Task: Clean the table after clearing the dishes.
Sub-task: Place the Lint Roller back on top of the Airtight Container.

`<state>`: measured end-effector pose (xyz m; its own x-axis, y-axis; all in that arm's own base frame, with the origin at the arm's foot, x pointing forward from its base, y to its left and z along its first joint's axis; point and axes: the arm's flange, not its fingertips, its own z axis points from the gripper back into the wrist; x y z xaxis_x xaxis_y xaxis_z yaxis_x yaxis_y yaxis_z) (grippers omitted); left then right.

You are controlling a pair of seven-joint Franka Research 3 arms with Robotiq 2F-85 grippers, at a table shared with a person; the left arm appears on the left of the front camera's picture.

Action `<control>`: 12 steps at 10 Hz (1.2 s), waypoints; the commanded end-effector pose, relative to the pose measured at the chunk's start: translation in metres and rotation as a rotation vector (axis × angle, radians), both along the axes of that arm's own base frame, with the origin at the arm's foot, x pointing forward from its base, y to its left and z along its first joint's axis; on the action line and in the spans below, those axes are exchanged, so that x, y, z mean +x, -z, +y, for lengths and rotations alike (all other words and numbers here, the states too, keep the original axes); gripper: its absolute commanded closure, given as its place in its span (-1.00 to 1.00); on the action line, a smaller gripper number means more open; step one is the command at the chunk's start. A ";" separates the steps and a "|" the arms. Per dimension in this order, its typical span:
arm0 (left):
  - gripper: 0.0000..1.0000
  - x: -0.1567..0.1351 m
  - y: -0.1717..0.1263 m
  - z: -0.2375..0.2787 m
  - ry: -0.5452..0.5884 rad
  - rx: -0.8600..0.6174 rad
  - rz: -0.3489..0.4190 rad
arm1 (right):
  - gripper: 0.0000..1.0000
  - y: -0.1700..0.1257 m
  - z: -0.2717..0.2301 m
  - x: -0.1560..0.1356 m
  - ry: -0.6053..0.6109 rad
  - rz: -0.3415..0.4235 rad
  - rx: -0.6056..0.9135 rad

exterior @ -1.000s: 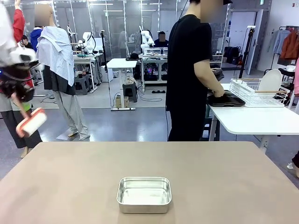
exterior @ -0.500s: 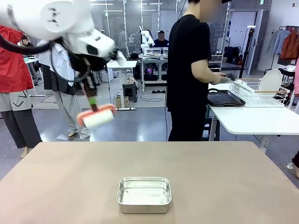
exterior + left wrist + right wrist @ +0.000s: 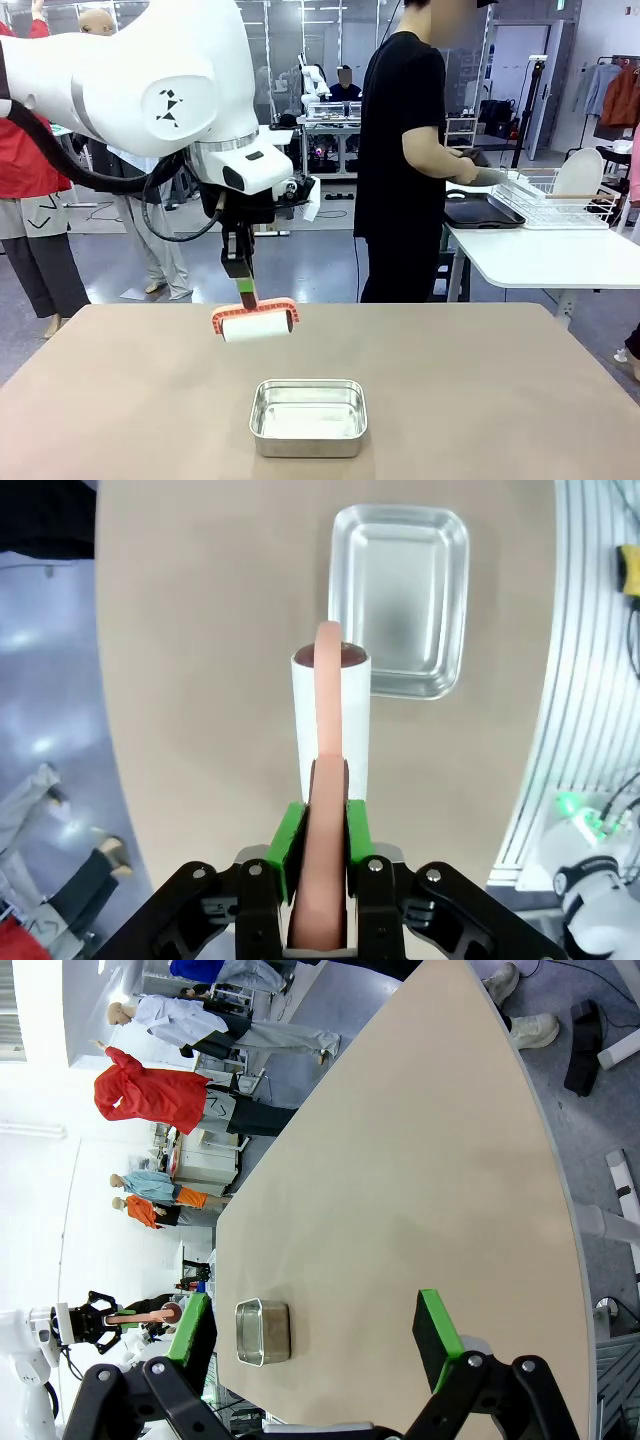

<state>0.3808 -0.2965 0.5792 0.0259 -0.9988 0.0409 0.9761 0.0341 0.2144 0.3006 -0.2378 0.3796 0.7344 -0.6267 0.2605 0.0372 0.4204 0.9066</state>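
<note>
Swinging in from the counter's left edge, the left hand now hangs over the middle of the beige counter, pinching the pink handle of a white roller well above the surface, behind the steel pan. Its green pads clamp the handle. At the white side counter, a person handles a dark tray. Robot's right hand stands spread, empty.
</note>
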 end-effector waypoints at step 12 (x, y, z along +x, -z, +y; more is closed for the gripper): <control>0.56 -0.001 0.072 -0.072 0.223 0.085 0.245 | -1.00 -0.002 0.001 0.000 0.005 -0.011 0.010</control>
